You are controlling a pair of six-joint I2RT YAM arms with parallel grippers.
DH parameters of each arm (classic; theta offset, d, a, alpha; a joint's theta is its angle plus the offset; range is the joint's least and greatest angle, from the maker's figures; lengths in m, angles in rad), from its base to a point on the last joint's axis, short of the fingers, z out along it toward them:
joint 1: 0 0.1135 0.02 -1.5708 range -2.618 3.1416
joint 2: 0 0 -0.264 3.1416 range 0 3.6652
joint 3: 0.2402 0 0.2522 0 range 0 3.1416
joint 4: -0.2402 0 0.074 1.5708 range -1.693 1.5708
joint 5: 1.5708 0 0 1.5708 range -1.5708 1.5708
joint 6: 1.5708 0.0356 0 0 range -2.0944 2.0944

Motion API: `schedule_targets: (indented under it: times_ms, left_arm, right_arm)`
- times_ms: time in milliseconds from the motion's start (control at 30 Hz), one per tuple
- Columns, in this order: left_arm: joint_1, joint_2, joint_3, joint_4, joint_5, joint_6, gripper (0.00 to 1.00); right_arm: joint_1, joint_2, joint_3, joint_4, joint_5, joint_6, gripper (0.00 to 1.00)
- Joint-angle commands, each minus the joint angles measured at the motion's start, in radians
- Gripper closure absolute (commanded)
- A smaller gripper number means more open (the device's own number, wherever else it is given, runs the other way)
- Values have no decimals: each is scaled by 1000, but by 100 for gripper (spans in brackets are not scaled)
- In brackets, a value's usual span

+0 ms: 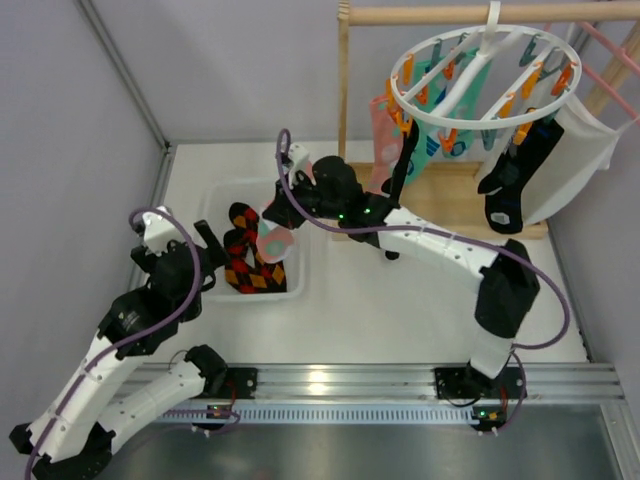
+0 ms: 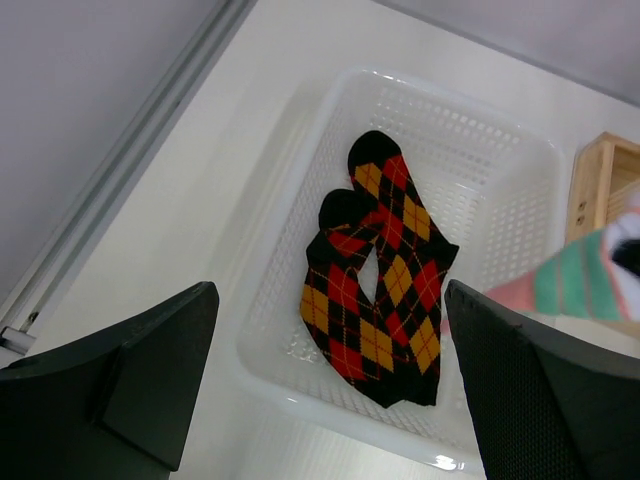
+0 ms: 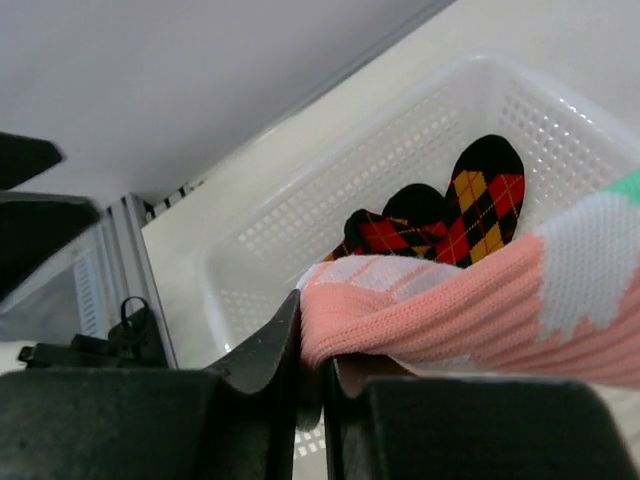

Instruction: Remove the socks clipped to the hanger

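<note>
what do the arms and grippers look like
Both the left arm and right arm have white links and black joints, each trailed by a looping purple cable. The left gripper and right gripper have broad, matte black fingers. Small green lights glow near the right wrist.

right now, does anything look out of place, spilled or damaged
Nothing stands out. The right gripper pinches a pink sock over the basket, where the argyle socks lie; other socks hang clipped on the hanger. No spill or damage shows.
</note>
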Motion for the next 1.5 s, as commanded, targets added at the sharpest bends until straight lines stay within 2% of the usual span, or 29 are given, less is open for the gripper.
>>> schedule_targets:
  times_ms: [0, 33, 67, 200, 233, 300, 333, 433, 467, 533, 567, 600, 667, 700, 767, 800, 833, 867, 933, 1067, 1200, 1367, 1400, 1467]
  left_arm:
    - [5, -51, -30, -36, -53, -9, 2]
    - [5, -62, -30, -36, -45, -9, 2]
    - [5, -65, -30, -35, -42, -9, 2]
    - [3, -59, -28, -33, -17, -8, 2]
    - [3, -48, -27, -32, 13, -11, 2]
    - [3, -33, -19, -24, 53, -24, 2]
    - [3, -25, -11, -17, 82, -25, 2]
    - [3, 21, -28, 89, 283, 3, 2]
    - [3, 44, -42, 129, 422, 6, 2]
    - [2, 65, -82, 293, 557, 15, 2]
    - [2, 94, -123, 347, 692, 6, 1]
    - [0, 119, -138, 462, 742, 2, 2]
    - [-17, 171, -155, 563, 834, -6, 2]
    - [-24, 252, -140, 601, 910, -3, 1]
    - [-89, 336, -99, 657, 883, 8, 1]
    - [-135, 417, -36, 665, 743, 47, 2]
    - [-238, 470, -2, 665, 668, 70, 1]
    - [-283, 516, 40, 665, 595, 101, 2]
    - [-336, 655, 146, 669, 529, 97, 2]
    - [-337, 876, 298, 768, 466, 158, 2]
    - [-337, 1039, 432, 859, 405, 230, 2]
    - [-336, 1203, 585, 898, 329, 317, 2]
    - [-336, 1249, 604, 898, 288, 327, 3]
    - [-336, 1274, 616, 898, 260, 328, 13]
  right_arm:
    - [13, 155, 164, -75, -35, -3, 89]
    - [13, 180, 222, -87, -38, -2, 70]
    - [13, 202, 248, -105, -37, -5, 59]
    - [14, 184, 266, -139, -22, -26, 42]
    - [14, 162, 232, -141, 4, -34, 29]
    - [13, 75, 189, -158, 40, -65, 17]
    - [11, 41, 139, -165, 81, -72, 15]
    - [-1, -134, -16, -156, 142, -89, 8]
    - [-4, -183, -58, -155, 155, -89, 6]
    - [-12, -333, -174, -164, 214, -91, 3]
    - [-12, -432, -208, -174, 243, -94, 2]
    - [-13, -482, -269, -193, 311, -92, 2]
    - [-15, -574, -323, -252, 374, -79, 1]
    - [-19, -666, -368, -274, 406, -74, 1]
    - [-24, -787, -403, -344, 501, -54, 1]
    - [-26, -823, -432, -365, 547, -48, 1]
    - [-27, -856, -445, -392, 570, -45, 1]
    - [-27, -916, -454, -430, 596, -34, 1]
    - [-29, -967, -472, -473, 668, -23, 1]
    - [-29, -1079, -475, -535, 742, 3, 1]
    - [-29, -1143, -468, -555, 727, 1, 1]
    - [-29, -1203, -462, -564, 680, -12, 1]
    - [-29, -1211, -462, -563, 669, -17, 1]
    - [-29, -1226, -462, -558, 637, -22, 1]
